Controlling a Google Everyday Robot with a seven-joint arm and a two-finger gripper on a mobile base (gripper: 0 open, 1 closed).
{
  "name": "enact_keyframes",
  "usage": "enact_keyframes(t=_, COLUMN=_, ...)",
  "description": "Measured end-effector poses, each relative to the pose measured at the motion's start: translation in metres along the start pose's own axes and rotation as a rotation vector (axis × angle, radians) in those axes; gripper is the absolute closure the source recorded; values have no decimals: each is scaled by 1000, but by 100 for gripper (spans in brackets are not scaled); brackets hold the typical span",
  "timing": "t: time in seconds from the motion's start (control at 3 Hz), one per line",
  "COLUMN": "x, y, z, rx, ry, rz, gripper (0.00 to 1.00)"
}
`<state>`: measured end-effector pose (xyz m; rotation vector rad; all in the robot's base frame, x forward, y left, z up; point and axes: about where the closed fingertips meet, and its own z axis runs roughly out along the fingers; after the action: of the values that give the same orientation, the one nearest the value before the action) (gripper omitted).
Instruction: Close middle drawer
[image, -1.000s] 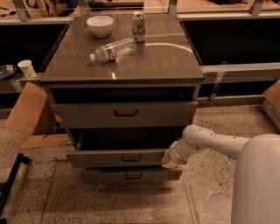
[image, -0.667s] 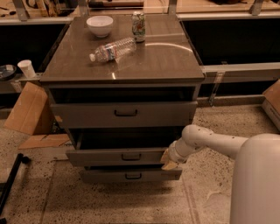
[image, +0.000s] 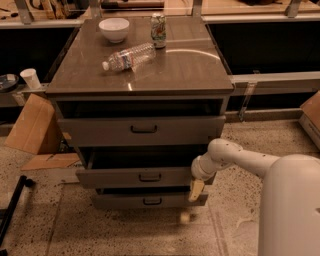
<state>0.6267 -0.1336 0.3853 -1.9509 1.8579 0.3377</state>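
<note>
Far up and to the left of the claw, a paper cup (image: 31, 77) stands on a ledge, and below it a cardboard sheet (image: 32, 125) leans against the cabinet's side. Further right, on the cabinet top (image: 175, 70) well above the claw, are a white bowl (image: 114, 29), a plastic bottle (image: 129, 56) lying on its side and an upright can (image: 158, 30). The top drawer (image: 142, 130) sits slightly out, above and left of the claw. Just left of the claw the middle drawer (image: 115, 177) is pulled out, its dark box open above the front. The lowest drawer (image: 125, 201) also stands a little out, beneath it. Nothing lies in front of the middle drawer. Compared with a second ago, the middle drawer has gone in slightly and the claw has hardly shifted. The gripper (image: 196, 189) hangs at the right end of the middle drawer's front, seemingly against it. How far the claw is parted cannot be told. The white arm (image: 235, 157) runs right from it to the robot's body (image: 290, 205).
</note>
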Motion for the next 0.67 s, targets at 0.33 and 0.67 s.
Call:
enact_keyframes(t=0.33, x=-1, y=-18, z=3, rx=28, ry=-30, rz=-12, gripper=0)
enact_keyframes(t=0.67, x=-2, y=-16, z=1, rx=24, ry=-31, rz=-20, gripper=0)
